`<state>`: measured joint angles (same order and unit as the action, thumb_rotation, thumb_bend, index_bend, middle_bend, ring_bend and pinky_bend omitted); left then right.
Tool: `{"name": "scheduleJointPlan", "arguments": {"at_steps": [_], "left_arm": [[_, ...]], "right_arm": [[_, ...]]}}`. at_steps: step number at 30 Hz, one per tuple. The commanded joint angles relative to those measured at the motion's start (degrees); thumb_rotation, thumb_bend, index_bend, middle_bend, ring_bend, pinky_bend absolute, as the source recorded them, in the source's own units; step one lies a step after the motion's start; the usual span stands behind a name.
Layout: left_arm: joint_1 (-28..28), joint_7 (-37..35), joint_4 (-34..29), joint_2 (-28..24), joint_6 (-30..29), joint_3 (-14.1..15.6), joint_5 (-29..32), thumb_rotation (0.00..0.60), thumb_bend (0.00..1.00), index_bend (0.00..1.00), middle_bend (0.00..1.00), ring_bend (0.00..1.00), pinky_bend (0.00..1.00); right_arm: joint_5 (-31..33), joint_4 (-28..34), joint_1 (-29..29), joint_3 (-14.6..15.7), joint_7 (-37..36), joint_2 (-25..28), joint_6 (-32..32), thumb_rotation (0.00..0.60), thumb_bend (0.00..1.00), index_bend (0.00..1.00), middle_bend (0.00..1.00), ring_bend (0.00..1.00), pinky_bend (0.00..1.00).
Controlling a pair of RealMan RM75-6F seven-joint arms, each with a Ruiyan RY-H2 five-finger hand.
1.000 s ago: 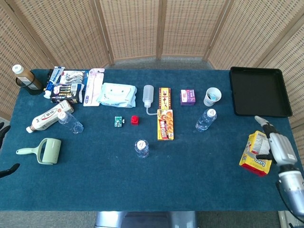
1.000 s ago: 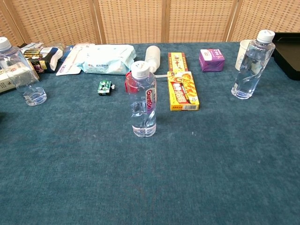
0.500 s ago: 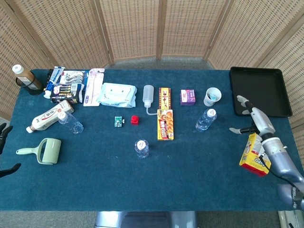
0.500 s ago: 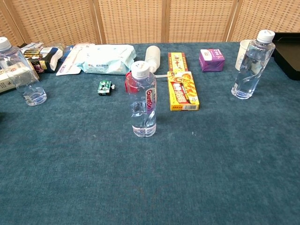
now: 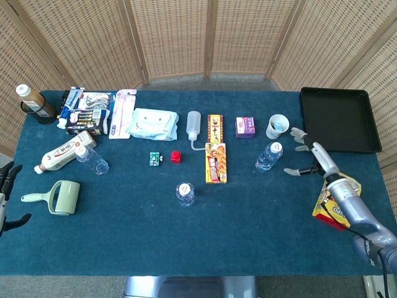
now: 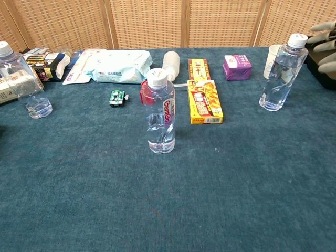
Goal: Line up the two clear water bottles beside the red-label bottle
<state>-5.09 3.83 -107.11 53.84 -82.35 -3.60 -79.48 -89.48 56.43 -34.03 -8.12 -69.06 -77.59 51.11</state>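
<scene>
Right now the right hand [image 5: 310, 156] hovers with fingers [image 5: 291, 171] spread, holding nothing, near the right clear bottle [image 5: 268, 156] but not touching. Left hand [image 5: 6, 195] sits at the bench [image 5: 248, 223] left edge, fingers apart, empty. Red-label bottle [image 5: 185, 194] stands upright mid-bench with bare cloth all round it. Left clear bottle [image 5: 92, 160] stands just beside a lying white bottle [image 5: 62, 152]. Black tray [image 5: 340, 118] fills the far right corner.
</scene>
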Motion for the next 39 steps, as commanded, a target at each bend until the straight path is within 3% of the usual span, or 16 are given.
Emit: {"name": "scheduleJointPlan", "arguments": {"at_steps": [1,12,20,26,31,39], "left_arm": [[-0.3,1.2,-0.5,0.5,0.5,0.2,-0.2,0.600,0.09,0.00,0.00,0.00,0.16],[-0.8,2.5,-0.9,1.1,1.2,0.0,0.9,0.600,0.09,0.00,0.00,0.00,0.16],[-1.0,2.2,-0.5,1.1,1.7,-0.1,2.0,0.600,0.09,0.00,0.00,0.00,0.16],[-1.1,1.8,-0.2,1.0,1.9,-0.1,2.2,0.600,0.09,0.00,0.00,0.00,0.16],[-1.3,1.5,-0.1,1.0,2.5,-0.1,2.4,0.600,0.09,0.00,0.00,0.00,0.16],[-1.4,0.9,-0.1,0.7,2.8,0.1,2.1,0.600,0.09,0.00,0.00,0.00,0.16]], "right_arm": [[-1.1,-2.6,-1.1,1.3,-0.8,-2.9,1.0,0.600,0.00,0.02,0.11,0.12,0.20],[0.1,-9.4,-4.6,2.3,-4.4,-9.0,-0.9,0.600,0.00,0.02,0.11,0.12,0.19],[0.6,-12.5,-6.2,3.0,-7.3,-12.0,-1.5,0.600,0.02,0.10,0.18,0.18,0.22],[1.9,-13.6,-7.1,2.6,-9.0,-13.8,-2.3,0.600,0.06,0.27,0.39,0.33,0.27],[4.2,-14.3,-7.6,1.4,-9.4,-14.8,-3.7,0.600,0.18,0.51,0.64,0.49,0.37],[5.7,-8.2,-5.7,0.5,-5.5,-11.1,-0.9,0.600,0.29,0.58,0.70,0.56,0.41]]}}
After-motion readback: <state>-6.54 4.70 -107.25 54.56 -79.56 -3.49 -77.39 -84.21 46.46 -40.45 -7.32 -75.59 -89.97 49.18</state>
